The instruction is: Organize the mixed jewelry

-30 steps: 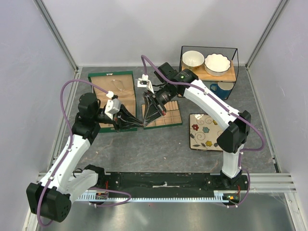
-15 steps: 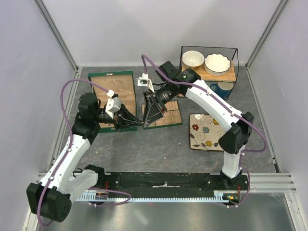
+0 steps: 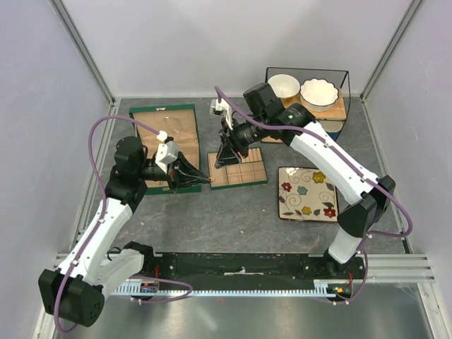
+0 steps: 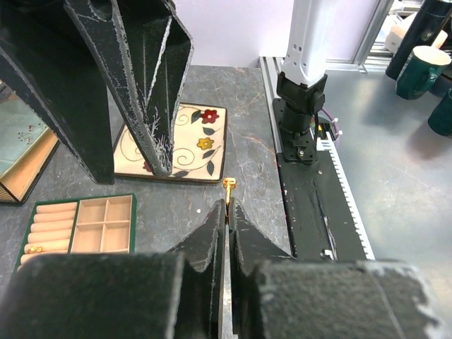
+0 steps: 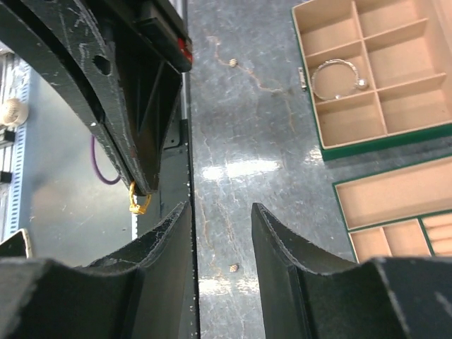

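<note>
My left gripper is shut on a small gold ring-shaped piece, which sticks out past the fingertips above the grey table. The right wrist view shows that gold piece hanging from the left gripper's tip. My right gripper is open and empty, a little beyond the left gripper and above the tan compartment tray. A thin silver bangle lies in a compartment of the green jewelry box. Two tiny beads lie on the table.
The green jewelry box lies at the left, partly under my left arm. A floral plate is at the right. A black-framed rack with two white bowls stands at the back right. The right arm's base rail runs along the near edge.
My right gripper has drawn back toward the far side of the table, away from the left gripper's tips. The left gripper has stayed in place, shut on the gold piece.
</note>
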Available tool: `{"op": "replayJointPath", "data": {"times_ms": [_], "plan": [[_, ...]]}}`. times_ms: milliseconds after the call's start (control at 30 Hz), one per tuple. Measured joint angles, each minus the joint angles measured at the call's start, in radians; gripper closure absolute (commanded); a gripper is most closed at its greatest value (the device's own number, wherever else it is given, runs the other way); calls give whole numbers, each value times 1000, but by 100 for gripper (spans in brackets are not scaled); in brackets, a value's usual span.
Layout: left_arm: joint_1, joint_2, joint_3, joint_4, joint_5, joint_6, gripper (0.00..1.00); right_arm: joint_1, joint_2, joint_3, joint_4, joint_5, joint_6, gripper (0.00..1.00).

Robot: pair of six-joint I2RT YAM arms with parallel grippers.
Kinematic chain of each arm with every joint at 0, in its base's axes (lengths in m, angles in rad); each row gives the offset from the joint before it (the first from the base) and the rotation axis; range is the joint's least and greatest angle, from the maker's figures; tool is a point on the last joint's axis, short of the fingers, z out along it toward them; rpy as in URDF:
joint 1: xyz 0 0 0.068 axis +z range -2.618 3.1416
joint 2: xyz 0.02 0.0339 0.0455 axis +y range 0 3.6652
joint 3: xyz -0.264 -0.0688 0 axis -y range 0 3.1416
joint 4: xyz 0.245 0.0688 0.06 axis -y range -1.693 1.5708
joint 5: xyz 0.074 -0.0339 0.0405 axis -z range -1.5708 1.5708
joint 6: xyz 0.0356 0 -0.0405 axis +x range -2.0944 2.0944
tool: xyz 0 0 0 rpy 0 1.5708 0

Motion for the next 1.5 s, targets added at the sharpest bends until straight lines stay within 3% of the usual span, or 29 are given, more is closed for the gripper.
{"op": "replayJointPath", "data": {"times_ms": [500,1500], "plan": [[31,2,23,34,-268,-173,99,-2,-108,-128,115,75,65,54],[31,10,11,93,-257,-259,98,52,-63,-122,197,97,98,56]]}}
